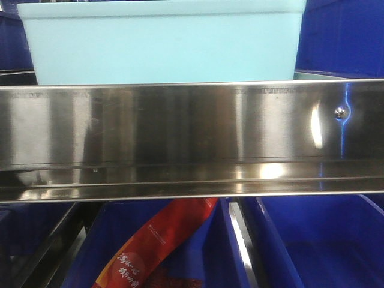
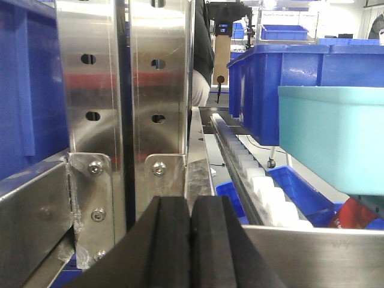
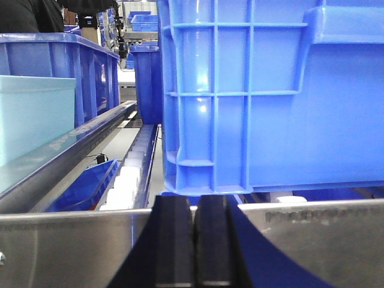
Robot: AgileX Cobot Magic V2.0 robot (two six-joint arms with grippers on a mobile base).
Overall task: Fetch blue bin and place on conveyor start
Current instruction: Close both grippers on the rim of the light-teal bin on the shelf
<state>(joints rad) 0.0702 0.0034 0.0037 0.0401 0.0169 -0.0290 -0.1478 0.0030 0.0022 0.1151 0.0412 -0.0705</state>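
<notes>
A stainless-steel shelf rail point(image 1: 192, 138) runs across the front view of a warehouse rack. The blue bin point(image 1: 162, 42) sits on the shelf just behind the rail, which hides its base. Dark royal-blue bins point(image 1: 345, 36) flank it. On the level below, a red printed packet point(image 1: 156, 246) lies in a lower royal-blue bin point(image 1: 198, 264).

In the left wrist view, perforated steel uprights point(image 2: 90, 90) fill the left side and a white roller track point(image 2: 258, 180) runs back under the bins. The left gripper point(image 2: 191, 240) is held level at rail height, left of the pale bin, its black jaws pressed together on nothing. The right gripper point(image 3: 193, 246) is also level, its jaws together and empty. It faces the ribbed wall of a royal-blue crate point(image 3: 276, 102), with the pale bin off to its left.
</notes>
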